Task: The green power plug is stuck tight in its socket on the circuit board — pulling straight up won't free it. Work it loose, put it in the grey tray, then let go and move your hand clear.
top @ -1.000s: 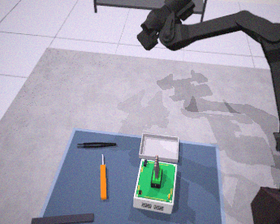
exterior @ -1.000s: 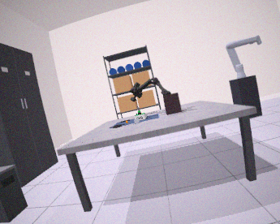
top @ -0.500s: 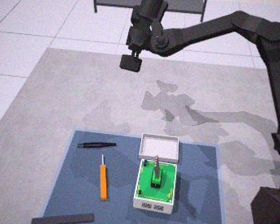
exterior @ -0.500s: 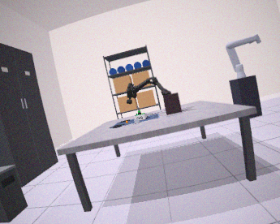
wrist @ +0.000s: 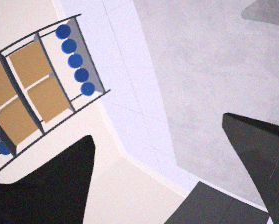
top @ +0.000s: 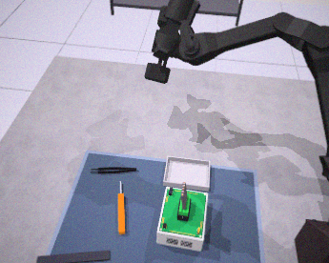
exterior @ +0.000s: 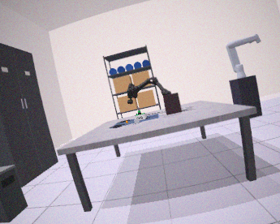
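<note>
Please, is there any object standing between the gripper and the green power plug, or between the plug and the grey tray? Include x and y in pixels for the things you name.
Nothing visible blocks the gripper (top: 157, 72) (exterior: 130, 101) from the green power plug (top: 184, 208). The grey tray (top: 166, 179) adjoins the board's far edge; only its low wall must be cleared.

Grey table (top: 51, 129) (exterior: 165, 126) (wrist: 200, 65), blue mat (top: 143, 214) (exterior: 152, 118) on it.
</note>
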Action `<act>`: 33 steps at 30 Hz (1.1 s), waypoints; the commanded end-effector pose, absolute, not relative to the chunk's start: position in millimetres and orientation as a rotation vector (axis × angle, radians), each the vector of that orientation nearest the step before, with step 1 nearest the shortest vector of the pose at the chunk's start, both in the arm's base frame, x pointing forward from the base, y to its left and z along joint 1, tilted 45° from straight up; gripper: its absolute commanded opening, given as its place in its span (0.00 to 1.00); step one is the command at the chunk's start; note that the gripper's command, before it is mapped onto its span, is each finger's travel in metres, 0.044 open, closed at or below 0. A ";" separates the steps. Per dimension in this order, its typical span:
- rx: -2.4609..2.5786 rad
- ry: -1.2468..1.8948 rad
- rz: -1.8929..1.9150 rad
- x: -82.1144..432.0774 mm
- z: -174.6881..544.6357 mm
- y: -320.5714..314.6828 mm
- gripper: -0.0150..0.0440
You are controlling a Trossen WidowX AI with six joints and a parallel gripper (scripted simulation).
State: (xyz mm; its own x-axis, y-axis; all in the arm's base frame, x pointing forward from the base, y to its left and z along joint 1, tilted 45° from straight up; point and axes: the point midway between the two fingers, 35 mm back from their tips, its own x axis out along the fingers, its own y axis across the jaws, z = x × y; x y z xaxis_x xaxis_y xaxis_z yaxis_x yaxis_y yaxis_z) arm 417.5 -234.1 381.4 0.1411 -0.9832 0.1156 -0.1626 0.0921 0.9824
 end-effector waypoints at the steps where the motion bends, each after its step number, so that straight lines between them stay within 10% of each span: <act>1: 1.184 -0.924 -1.020 450.0 344.3 -201.1 0.98; 16: 0.640 0.056 -1.063 475.0 210.7 -89.3 0.98; 33: -0.065 0.945 -0.851 387.1 105.2 2.3 0.98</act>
State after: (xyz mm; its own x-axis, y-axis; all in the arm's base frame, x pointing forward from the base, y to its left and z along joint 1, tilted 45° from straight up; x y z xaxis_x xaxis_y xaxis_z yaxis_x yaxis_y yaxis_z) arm 433.7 -31.8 139.8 0.4201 -0.7056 -0.5707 0.8278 0.5556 -0.0775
